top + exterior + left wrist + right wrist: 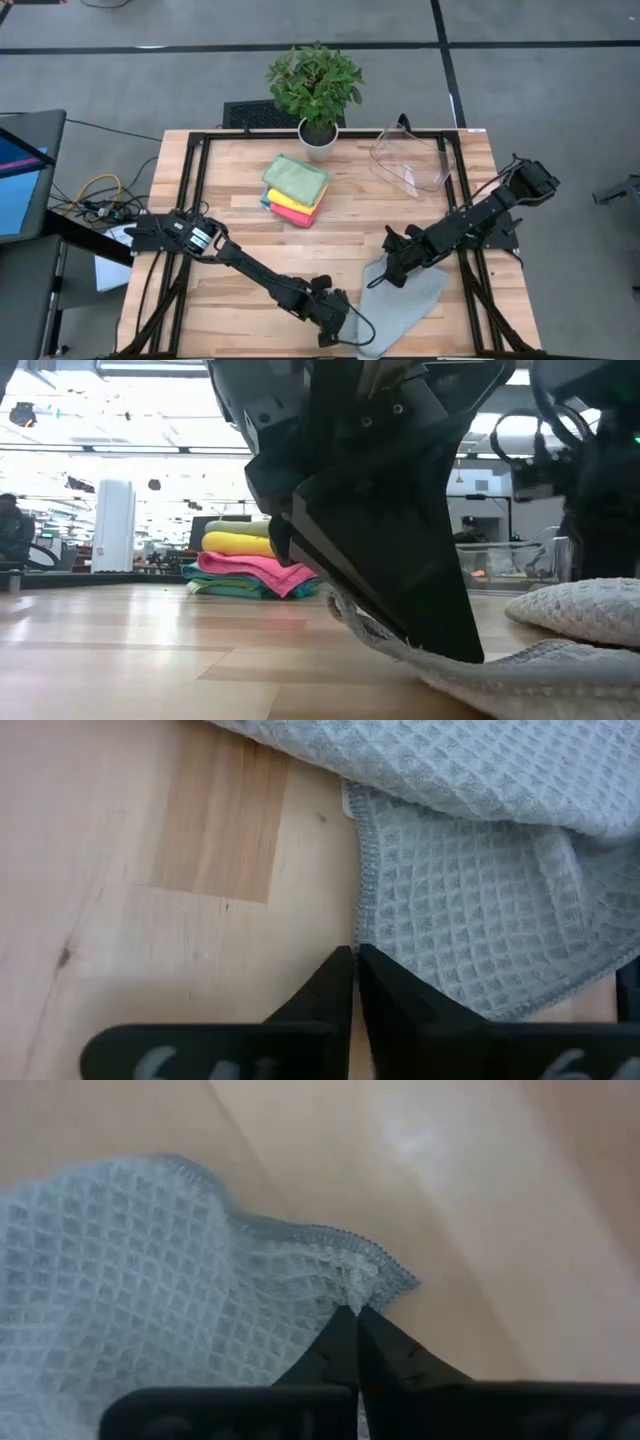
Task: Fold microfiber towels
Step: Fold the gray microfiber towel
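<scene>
The pale grey waffle-weave towel (405,300) lay rumpled at the near edge of the worktop (240,215), soft, light and limp, so I judged it would sag and drag unless taken by its hemmed corners. The left gripper (354,965) had its fingers pressed together at the towel's stitched edge, and the right gripper (355,1320) pinched a bunched corner. Farther back, folded towels (295,190) sat stacked near a potted plant (315,90) and a clear bin (412,160).

The grey towel (480,910) is waffle-weave cloth, matt, with a stitched hem. The table (240,230) is pale wood, smooth with a soft sheen. The bin (412,160) is clear glossy plastic. The stacked towels (294,190) look soft.
</scene>
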Robot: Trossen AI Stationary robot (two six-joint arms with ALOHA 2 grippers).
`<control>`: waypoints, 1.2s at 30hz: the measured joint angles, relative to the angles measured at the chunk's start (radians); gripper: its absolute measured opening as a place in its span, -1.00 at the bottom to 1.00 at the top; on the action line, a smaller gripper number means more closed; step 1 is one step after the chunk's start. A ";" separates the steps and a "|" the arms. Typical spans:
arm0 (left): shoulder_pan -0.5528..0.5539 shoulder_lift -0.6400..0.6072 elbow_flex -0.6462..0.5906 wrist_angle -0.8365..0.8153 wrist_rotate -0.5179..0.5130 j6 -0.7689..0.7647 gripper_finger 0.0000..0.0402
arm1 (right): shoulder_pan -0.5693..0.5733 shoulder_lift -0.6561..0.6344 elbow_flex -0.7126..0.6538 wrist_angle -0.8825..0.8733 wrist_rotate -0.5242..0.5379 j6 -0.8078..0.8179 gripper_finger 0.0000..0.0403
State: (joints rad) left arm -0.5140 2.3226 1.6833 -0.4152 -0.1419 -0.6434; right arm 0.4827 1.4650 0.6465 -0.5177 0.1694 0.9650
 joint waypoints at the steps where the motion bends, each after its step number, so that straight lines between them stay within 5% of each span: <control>1: 0.000 0.000 0.000 -0.002 -0.001 -0.006 -0.94 | -0.007 -0.010 0.009 -0.015 0.005 -0.001 -0.88; 8: 0.003 -0.067 -0.005 -0.148 0.007 0.007 -0.99 | -0.041 -0.123 0.054 -0.076 0.049 -0.020 -0.95; 21: 0.054 -0.383 -0.005 -0.633 -0.211 0.047 -1.00 | -0.093 -0.312 0.101 -0.173 0.212 -0.029 -0.96; 30: 0.096 -0.679 -0.003 -0.968 -0.427 -0.079 -1.00 | -0.093 -0.429 0.360 -0.451 0.452 -0.108 -0.96; 36: 0.164 -0.828 -0.002 -1.049 -0.474 -0.045 -1.00 | -0.104 -0.431 0.499 -0.556 0.567 -0.183 -0.96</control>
State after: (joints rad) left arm -0.3503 1.4951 1.6814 -1.4646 -0.6155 -0.6879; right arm 0.3792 1.0337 1.1458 -1.0736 0.7360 0.7824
